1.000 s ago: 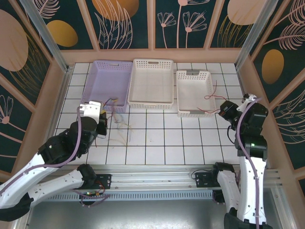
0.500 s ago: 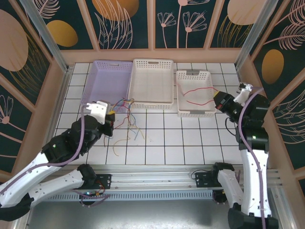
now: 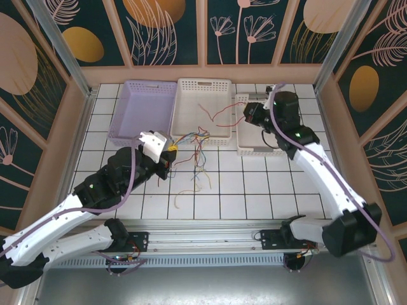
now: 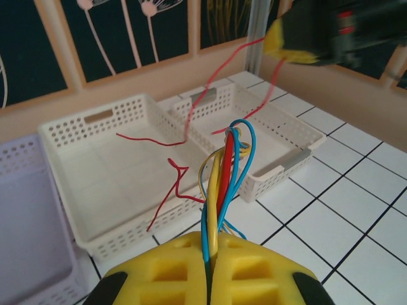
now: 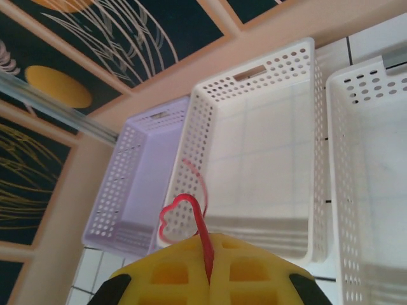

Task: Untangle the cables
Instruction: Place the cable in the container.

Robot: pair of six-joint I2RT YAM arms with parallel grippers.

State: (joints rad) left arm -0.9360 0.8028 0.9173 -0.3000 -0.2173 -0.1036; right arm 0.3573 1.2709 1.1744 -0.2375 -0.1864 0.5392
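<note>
Surface: white tiled table (image 3: 254, 190) with dark grout lines, well lit.
Room: dark wall panels (image 3: 172, 32) with pale leaf and flower drawings, set in tan frames.
Landmark: middle white basket (image 3: 203, 95), perforated, at the far side of the table.
Neighbours: purple basket (image 3: 130, 121) touching its left side; small white basket (image 3: 254, 143) just beside its right side.
Cables (image 4: 224, 171): thin floppy bundle of blue, yellow, red and green, fanned out in front of the middle white basket's near wall, loose ends trailing onto the tiles.
Red cable (image 5: 200, 229): drawn out of the bundle, strung in the air across the middle white basket's right half.
Left gripper (image 3: 170, 151): in front of the basket's near left corner, yellow pads pressed together on the cables.
Right gripper (image 3: 248, 114): raised at the basket's right edge, pads pinching the red cable partway along.
</note>
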